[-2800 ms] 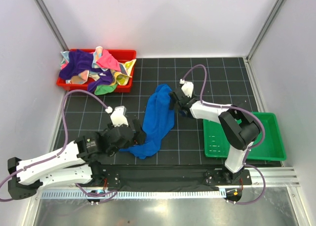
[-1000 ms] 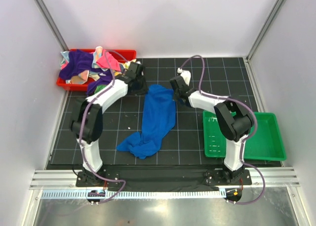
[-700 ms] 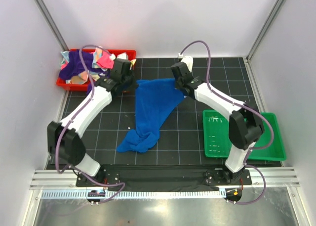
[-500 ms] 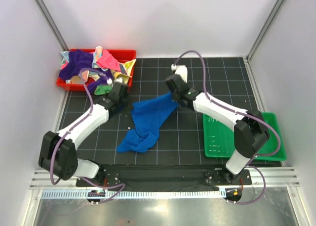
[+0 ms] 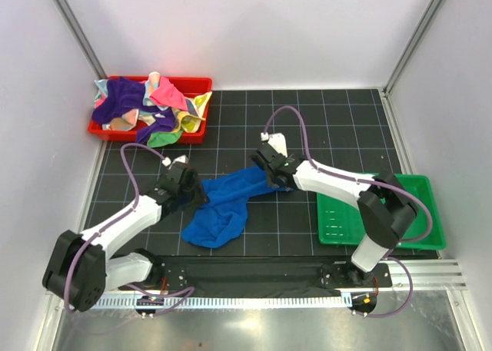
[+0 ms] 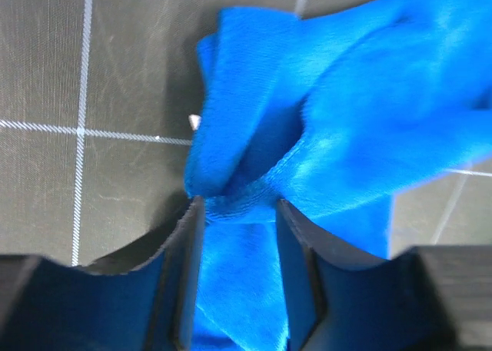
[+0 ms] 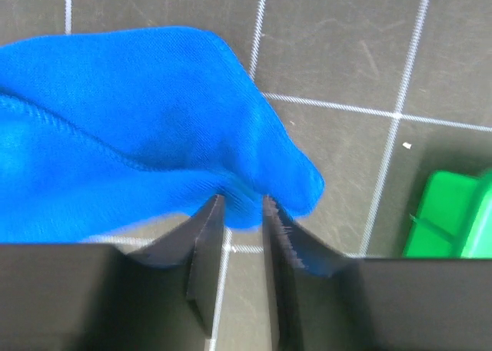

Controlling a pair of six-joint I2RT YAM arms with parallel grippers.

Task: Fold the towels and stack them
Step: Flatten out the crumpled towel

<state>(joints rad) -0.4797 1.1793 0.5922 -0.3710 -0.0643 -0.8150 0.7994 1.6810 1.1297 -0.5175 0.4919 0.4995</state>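
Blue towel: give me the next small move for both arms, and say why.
Probably lift both grippers straight up off the blue towel. The left gripper and right gripper each stand with jaws parted over a towel edge that rests on the mat, so the cloth looks released. Its near end lies bunched and needs a fresh grasp.

— Home, shop, lab?
— Lab. A robot test cell, by the look: plain white walls (image 5: 254, 36), metal posts (image 5: 75, 32) in the corners, black mat (image 5: 323, 113) ruled in a white grid.
— Anything more?
— Two robot arms (image 5: 338, 180) bolted to a metal rail (image 5: 430, 273) at the near edge. Plastic trays, red (image 5: 192, 82) and green (image 5: 427, 220).
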